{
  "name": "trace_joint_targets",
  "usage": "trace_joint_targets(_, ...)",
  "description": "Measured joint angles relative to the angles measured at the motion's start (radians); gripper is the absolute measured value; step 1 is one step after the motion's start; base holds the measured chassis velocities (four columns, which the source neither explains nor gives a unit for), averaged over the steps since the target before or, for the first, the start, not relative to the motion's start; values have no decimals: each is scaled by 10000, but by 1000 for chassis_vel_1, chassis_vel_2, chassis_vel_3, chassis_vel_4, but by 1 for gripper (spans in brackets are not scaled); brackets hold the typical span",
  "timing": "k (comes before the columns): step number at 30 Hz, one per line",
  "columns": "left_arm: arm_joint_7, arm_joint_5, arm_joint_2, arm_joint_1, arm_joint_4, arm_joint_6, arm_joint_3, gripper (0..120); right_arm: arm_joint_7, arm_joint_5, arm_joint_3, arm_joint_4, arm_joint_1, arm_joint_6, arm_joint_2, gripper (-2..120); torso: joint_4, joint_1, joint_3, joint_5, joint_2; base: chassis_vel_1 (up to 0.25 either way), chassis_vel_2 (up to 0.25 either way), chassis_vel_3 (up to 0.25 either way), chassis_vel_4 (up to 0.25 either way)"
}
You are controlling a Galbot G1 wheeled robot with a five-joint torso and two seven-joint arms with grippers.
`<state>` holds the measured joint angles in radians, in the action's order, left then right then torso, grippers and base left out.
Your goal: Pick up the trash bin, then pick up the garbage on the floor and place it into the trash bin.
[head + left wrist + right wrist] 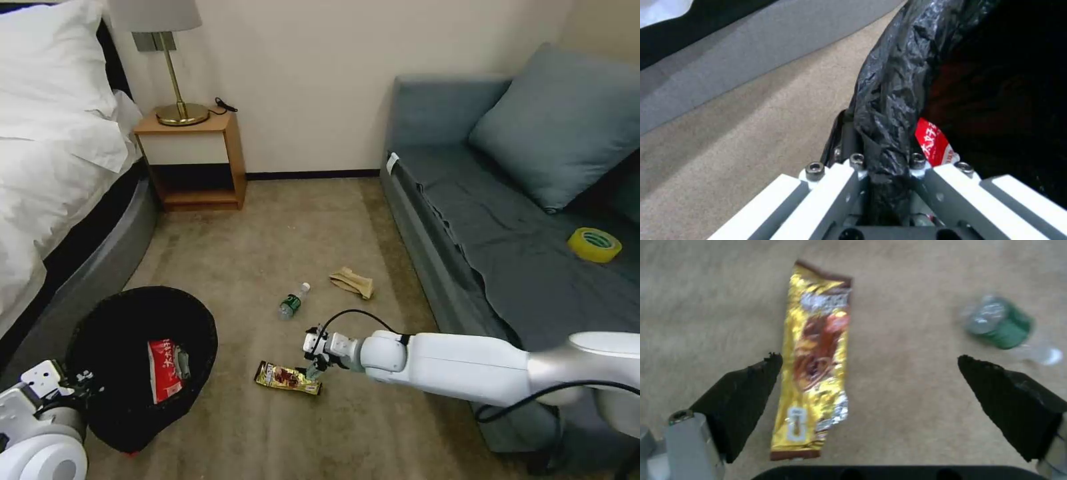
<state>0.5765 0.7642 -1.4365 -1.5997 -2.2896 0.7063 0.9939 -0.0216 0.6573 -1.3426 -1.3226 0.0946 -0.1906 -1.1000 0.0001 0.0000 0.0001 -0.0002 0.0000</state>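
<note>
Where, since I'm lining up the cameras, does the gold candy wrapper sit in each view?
Head view: gold candy wrapper on carpet, lower centre, under the right gripper.
Right wrist view: wrapper between the open jaws, close to one.
Left wrist view: left gripper clamping the trash bin instead.
Shared landmark: small bottle, head and right wrist views.

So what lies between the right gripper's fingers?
In the right wrist view, the open right gripper has the gold wrapper and bare carpet between its fingers.
</note>
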Motion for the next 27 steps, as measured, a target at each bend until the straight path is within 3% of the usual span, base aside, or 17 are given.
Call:
trace_joint_targets(12,-18,106,111,-15,-45,-2,138,1,-35,249,-1409,1175,125,352,-1342,100,0,0,0,0,-1,0,0,0,0)
trace_joint_targets(27,-8,87,-13,-57,-125,-3,73,1,-21,-297,-1394,2583,397,1029,-1865,100,-1,0,-1,1,-1,0,0,0,0)
